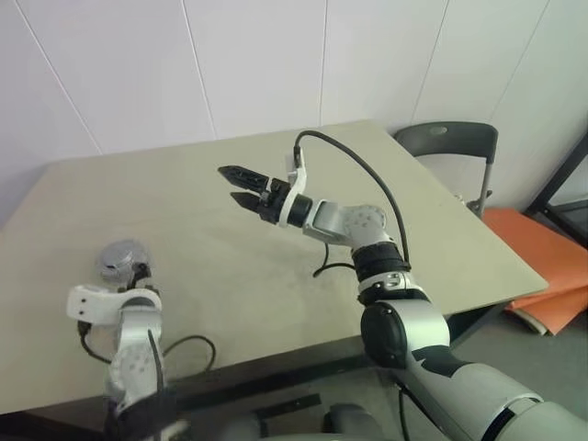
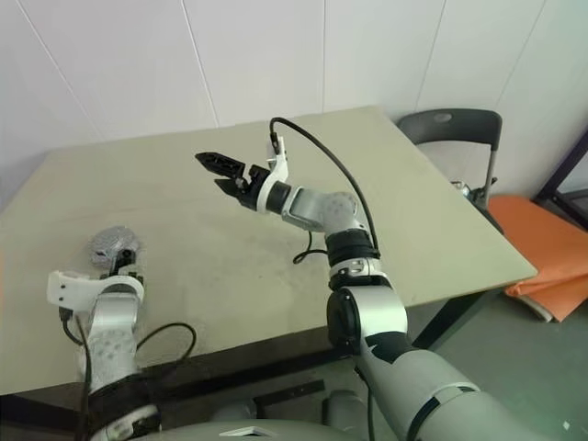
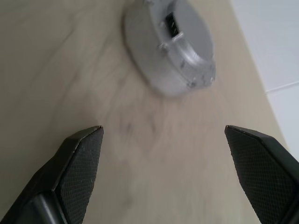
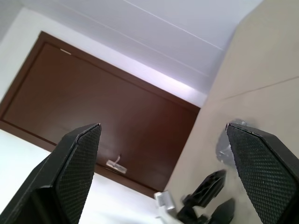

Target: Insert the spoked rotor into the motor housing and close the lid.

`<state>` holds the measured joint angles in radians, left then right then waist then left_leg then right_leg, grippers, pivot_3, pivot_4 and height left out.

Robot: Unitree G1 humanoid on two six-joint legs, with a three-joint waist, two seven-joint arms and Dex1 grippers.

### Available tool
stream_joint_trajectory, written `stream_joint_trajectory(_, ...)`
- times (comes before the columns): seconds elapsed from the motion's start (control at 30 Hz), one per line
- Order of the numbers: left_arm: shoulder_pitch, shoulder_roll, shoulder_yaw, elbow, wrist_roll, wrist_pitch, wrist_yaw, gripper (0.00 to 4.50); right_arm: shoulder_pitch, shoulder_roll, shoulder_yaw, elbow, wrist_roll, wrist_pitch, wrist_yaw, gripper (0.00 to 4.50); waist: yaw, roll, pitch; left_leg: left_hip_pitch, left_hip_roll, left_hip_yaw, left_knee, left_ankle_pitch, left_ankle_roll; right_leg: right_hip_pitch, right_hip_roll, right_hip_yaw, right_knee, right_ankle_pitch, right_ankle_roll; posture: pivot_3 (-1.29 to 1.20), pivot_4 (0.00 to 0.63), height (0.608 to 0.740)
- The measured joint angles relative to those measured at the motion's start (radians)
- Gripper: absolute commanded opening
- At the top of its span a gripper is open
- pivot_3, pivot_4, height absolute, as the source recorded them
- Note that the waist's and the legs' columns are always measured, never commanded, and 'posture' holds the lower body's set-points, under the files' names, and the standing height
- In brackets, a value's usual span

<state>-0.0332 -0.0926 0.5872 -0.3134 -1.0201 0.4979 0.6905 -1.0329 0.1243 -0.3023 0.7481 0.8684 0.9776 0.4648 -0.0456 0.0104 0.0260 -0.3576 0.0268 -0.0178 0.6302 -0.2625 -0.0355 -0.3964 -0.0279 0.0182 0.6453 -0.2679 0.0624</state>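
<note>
Lid (image 3: pixel 187 35) down on the housing (image 3: pixel 152 74), by the look of it, the two together reading as one short grey drum on the table (image 3: pixel 60 65). Plain grey face up, with a small slot and a few screw heads on it. Rotor presumably inside, hidden under the lid. Seam between lid and housing too blurred to judge all the way round.

Just ahead of the left gripper (image 3: pixel 163 128), a little off its centre line, apart from both fingers. Left gripper spread wide and holding nothing, bare table between the fingers.

Well off from the right gripper (image 1: pixel 241 186), which hangs over the middle of the table, pointing across it, also wide open and empty.

Judged as the end of the job: lid seated, hand let go, only the leaving and the checking left. To do that well:
- Draw the left gripper straight back along its own line, fingers kept wide, so that neither tip clips the rim and tilts the lid.
- Look for an even gap around the edge; a raised side would mean a lid not home.
- If a push is needed, come down flat on the centre, not on one edge.
- Keep the right gripper clear.
</note>
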Motion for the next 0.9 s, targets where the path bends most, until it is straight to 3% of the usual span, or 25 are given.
stream_joint_trajectory(0.1,0.028,0.146,-0.115,-0.004,0.055,0.102,-0.103,4.47,0.031,-0.025,0.115,-0.046,-0.134,-0.100,0.017,4.50,0.001,-0.006,0.005,0.001,-0.001,-0.008,0.002,0.000,0.000,0.001,0.007,0.000,0.000,-0.002,-0.004,0.00,0.000,0.740)
stream_joint_trajectory(0.13,0.026,0.227,-0.181,0.016,0.120,0.092,-0.199,4.50,0.057,-0.034,0.187,-0.065,-0.212,-0.173,0.020,4.19,0.001,-0.009,0.007,0.000,-0.001,-0.015,0.002,0.001,-0.002,-0.001,0.013,0.002,-0.002,-0.003,-0.007,0.00,0.000,0.740)
stream_joint_trajectory(0.27,-0.020,0.550,-0.510,0.124,0.531,-0.205,-0.641,4.50,0.186,-0.089,0.375,-0.085,-0.469,-0.450,0.034,3.20,-0.003,-0.008,0.011,-0.001,0.000,-0.016,-0.001,0.001,-0.009,0.003,0.016,0.005,-0.009,-0.001,-0.010,0.00,0.000,0.740)
stream_joint_trajectory(0.33,-0.064,0.552,-0.599,0.277,0.658,-0.418,-0.817,4.50,0.235,-0.115,0.383,-0.076,-0.532,-0.556,0.030,2.47,-0.001,0.002,0.010,-0.002,-0.004,-0.012,-0.004,0.003,-0.008,0.004,0.013,0.012,-0.011,0.001,-0.013,0.00,0.000,0.740)
stream_joint_trajectory(0.4,-0.080,0.495,-0.633,0.440,0.707,-0.523,-0.902,4.50,0.253,-0.131,0.379,-0.041,-0.578,-0.643,0.007,1.81,-0.007,-0.002,0.010,-0.007,-0.004,-0.009,-0.005,0.002,-0.009,-0.002,0.015,0.019,-0.011,0.003,-0.009,0.00,0.000,0.740)
stream_joint_trajectory(0.53,-0.091,0.454,-0.632,0.554,0.727,-0.606,-1.016,4.50,0.259,-0.168,0.338,0.028,-0.618,-0.737,-0.017,1.81,-0.011,-0.009,0.010,-0.027,-0.002,-0.009,-0.003,0.002,-0.009,-0.026,0.017,0.023,0.000,0.006,-0.004,0.00,0.000,0.740)
stream_joint_trajectory(0.67,-0.109,0.455,-0.592,0.556,0.703,-0.643,-1.123,4.50,0.273,-0.204,0.334,0.018,-0.630,-0.792,0.059,2.72,-0.008,-0.009,0.010,-0.028,-0.002,-0.008,-0.001,0.002,-0.009,-0.029,0.018,0.024,0.005,0.006,-0.004,0.00,0.000,0.740)
stream_joint_trajectory(0.83,-0.095,0.475,-0.559,0.530,0.624,-0.604,-1.270,4.50,0.317,-0.261,0.402,-0.057,-0.656,-0.821,0.269,4.43,-0.015,-0.009,0.011,-0.020,-0.002,-0.007,0.001,0.002,-0.009,-0.021,0.018,0.024,0.005,0.006,-0.003,0.00,0.000,0.740)
stream_joint_trajectory(0.9,-0.090,0.493,-0.542,0.513,0.601,-0.575,-1.316,4.50,0.325,-0.282,0.426,-0.069,-0.670,-0.832,0.333,4.47,-0.021,-0.009,0.011,-0.014,-0.002,-0.007,0.001,0.002,-0.008,-0.015,0.018,0.024,0.004,0.003,0.000,0.00,0.000,0.740)
